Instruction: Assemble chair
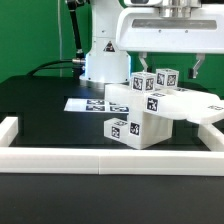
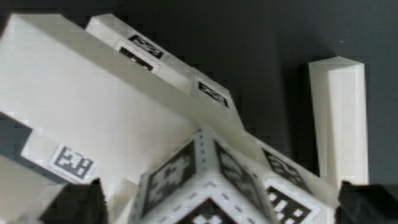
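You see the gripper (image 1: 167, 60) hanging above the chair (image 1: 145, 110) with its jaws wide apart, holding nothing. The chair sits near the table's (image 1: 40, 105) middle, probably so the arm reaches it easily.

The gripper (image 1: 172, 62) is hanging with its jaws spread wide just above the chair (image 1: 142, 112). Below the fingertips, the chair's tagged white blocks are sitting piled on the black table (image 1: 40, 105). Beyond them, the marker board (image 1: 88, 104) is lying flat.
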